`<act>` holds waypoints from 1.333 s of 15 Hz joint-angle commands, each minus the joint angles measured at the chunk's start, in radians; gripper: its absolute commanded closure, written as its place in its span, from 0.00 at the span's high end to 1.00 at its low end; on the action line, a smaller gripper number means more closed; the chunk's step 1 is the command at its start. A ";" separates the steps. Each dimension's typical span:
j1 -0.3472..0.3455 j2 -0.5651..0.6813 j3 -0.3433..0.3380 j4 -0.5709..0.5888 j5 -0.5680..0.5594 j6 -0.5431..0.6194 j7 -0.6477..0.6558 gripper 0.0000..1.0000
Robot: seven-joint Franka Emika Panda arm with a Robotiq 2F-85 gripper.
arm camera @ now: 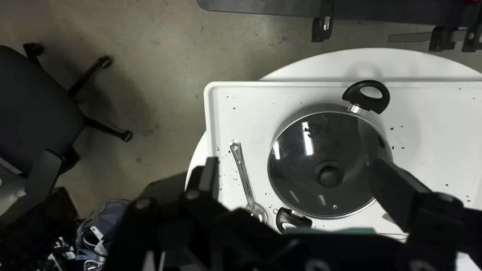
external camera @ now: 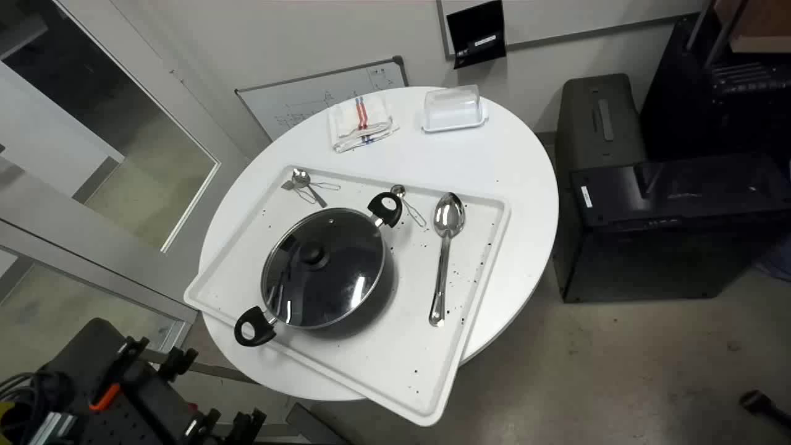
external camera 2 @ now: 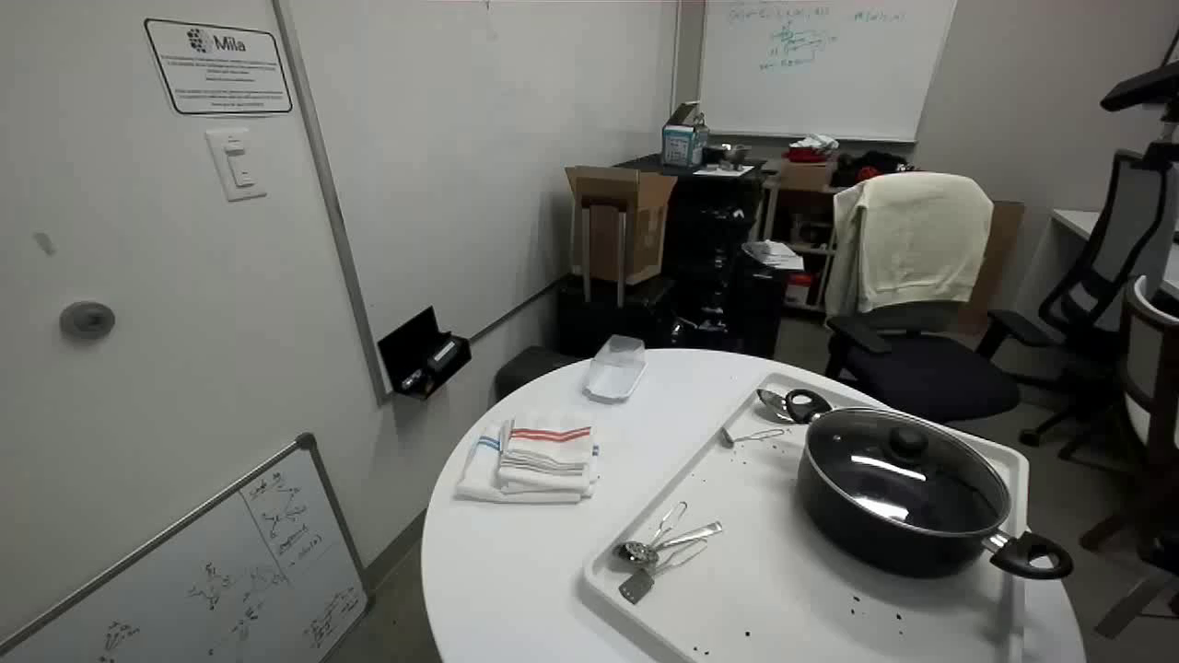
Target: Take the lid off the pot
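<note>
The see-through lid (external camera: 346, 266) with a dark centre knob (external camera: 312, 252) sits on the black pot (external camera 2: 870, 539). The lid also shows in an exterior view (external camera 2: 857, 451) and in the wrist view (arm camera: 320, 143). The pot's two black loop handles stick out on opposite sides; both show in the wrist view (arm camera: 383, 98). My gripper (arm camera: 293, 163) shows only in the wrist view. Its fingers are wide apart with nothing between them, above the pot. The right finger covers part of the lid's edge; the knob shows between the fingers. Neither exterior view shows the gripper.
The pot stands on a white tray (external camera: 371, 364) whose corner overhangs the round table (external camera: 525, 185). A large spoon (external camera: 449, 216) lies beside the pot. Small utensils (external camera: 301, 178) lie at the tray's far edge. Folded cloths (external camera: 361, 123) and a clear-covered dish (external camera: 454, 108) stand behind.
</note>
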 commanded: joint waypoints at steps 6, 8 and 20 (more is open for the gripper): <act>0.010 -0.001 -0.008 0.002 -0.006 -0.005 0.006 1.00; 0.010 -0.001 -0.008 0.002 -0.006 -0.005 0.006 1.00; 0.150 0.247 -0.060 0.046 0.057 0.196 -0.148 1.00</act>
